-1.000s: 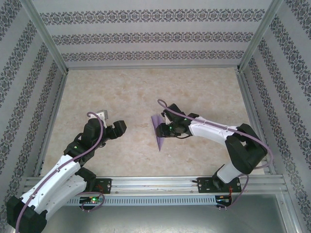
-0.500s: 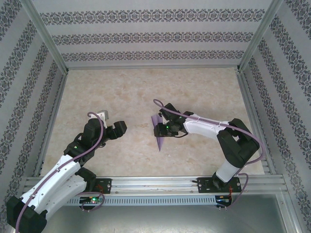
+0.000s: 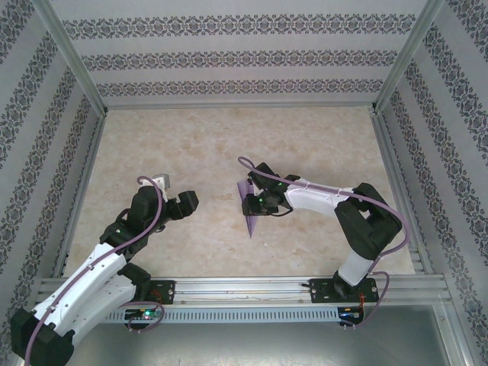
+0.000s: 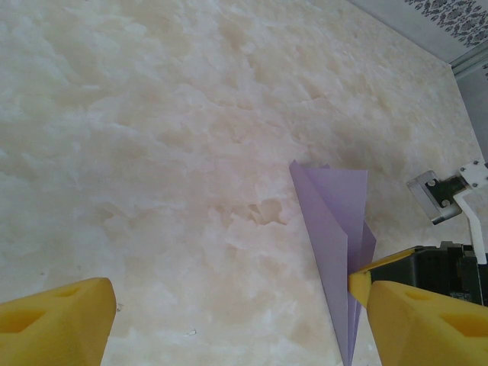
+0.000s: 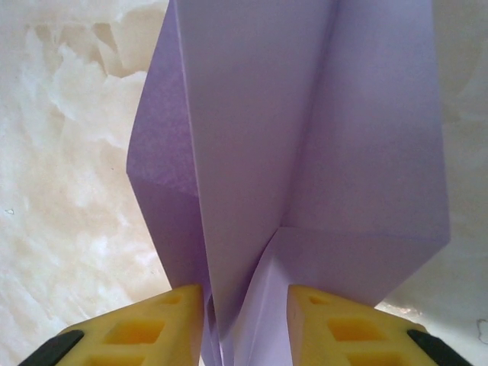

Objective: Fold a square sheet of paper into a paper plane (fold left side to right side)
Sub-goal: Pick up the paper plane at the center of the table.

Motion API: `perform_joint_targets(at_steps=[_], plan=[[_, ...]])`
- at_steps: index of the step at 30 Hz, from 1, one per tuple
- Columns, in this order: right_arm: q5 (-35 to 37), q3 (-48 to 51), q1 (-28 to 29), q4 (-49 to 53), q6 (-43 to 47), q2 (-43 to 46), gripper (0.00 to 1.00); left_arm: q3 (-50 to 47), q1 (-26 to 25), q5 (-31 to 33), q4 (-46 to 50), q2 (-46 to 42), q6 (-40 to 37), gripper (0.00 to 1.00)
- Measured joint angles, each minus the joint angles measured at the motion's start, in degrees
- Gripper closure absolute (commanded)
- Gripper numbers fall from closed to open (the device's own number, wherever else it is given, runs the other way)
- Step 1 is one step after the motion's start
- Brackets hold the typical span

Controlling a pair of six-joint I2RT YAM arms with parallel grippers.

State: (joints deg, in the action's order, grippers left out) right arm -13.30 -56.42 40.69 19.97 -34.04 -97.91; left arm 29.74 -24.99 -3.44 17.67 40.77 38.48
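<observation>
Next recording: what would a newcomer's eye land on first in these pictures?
The lilac paper plane stands out against the pale marbled table, just right of its middle. The right gripper sits at the plane, its yellow fingers flanking the centre fold in the right wrist view. The left gripper hangs open to the left, apart from the paper.

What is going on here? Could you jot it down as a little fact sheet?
Paper: lilac paper plane, folded to a slim dart, on the marbled table
Left gripper: open, apart from the plane, holding nothing
Right gripper: yellow fingers either side of the plane's centre fold; grip unclear
</observation>
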Motion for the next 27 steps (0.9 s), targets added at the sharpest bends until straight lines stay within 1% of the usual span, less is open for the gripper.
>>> perform_joint_targets(at_steps=[8,19,27], plan=[[0.68,-0.22,0.74,0.07,0.0,-1.31,0.71,0.31,0.07,0.0,0.11,0.02,-0.2,0.14],[3.91,-2.58,2.4,1.27,0.0,-3.93,0.79,0.31,0.37,0.0,0.17,0.04,-0.2,0.13],[6.49,-3.96,4.11,2.86,0.02,-5.53,0.83,0.31,0.37,0.0,0.2,0.04,-0.2,0.12]])
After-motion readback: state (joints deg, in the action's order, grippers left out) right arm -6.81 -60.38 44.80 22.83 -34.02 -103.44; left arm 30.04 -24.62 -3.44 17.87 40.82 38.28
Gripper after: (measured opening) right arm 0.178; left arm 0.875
